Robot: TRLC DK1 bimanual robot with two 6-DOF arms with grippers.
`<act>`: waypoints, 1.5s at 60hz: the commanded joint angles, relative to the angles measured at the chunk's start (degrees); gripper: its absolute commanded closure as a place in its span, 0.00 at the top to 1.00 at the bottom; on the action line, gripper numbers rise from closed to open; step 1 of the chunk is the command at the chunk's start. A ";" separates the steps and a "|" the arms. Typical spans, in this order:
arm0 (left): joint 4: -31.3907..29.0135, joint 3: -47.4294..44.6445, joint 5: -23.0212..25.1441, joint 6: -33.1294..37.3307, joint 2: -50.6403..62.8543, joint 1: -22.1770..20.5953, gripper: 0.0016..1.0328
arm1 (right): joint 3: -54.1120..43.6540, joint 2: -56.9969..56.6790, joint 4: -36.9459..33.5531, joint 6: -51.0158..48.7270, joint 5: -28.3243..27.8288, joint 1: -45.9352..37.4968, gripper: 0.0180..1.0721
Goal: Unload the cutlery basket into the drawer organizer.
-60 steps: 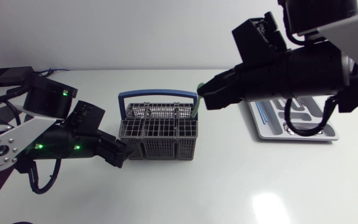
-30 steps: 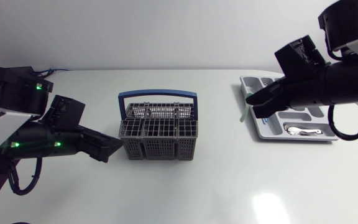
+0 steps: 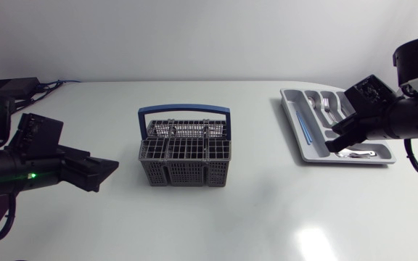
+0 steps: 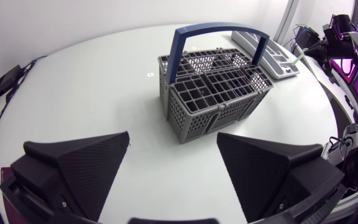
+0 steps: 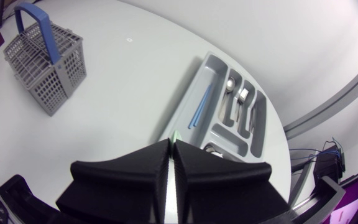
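Over the last 1 second the right arm has left the basket and swung out to the organizer, while the left arm has drawn back from the basket's side.

The pale green-handled piece of cutlery (image 5: 174,135) sits pinched in the seam of the right gripper (image 5: 169,146), whose 2 wedge fingers are pressed almost together on it. Its long axis runs along that seam, and its green tip pokes out just ahead of the fingertips. Ahead of and below that tip lies the grey plastic drawer organizer (image 5: 188,99). The tip aims at its near end, roughly in line with its long slots. One narrow slot holds a thin blue-handled utensil (image 5: 199,107), and the slots beside it hold silver forks and spoons (image 5: 235,93). As I judge it, the release turns on which slot lies under the tip, and the right arm alone is near enough.

The grey mesh cutlery basket with a blue hoop handle (image 3: 186,156) stands well apart. The left gripper (image 4: 173,135) has its fingers spread wide and holds nothing, with the basket ahead of it.

The head view places the right gripper over the organizer's near side but hides the green piece. Both wrist views show the pinch. I cannot tell whether the basket still holds anything.
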 commanded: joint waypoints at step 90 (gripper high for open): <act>27.69 -35.50 -10.92 -5.86 -46.97 9.67 0.96 | -7.15 35.41 44.45 -13.65 21.35 -11.47 0.09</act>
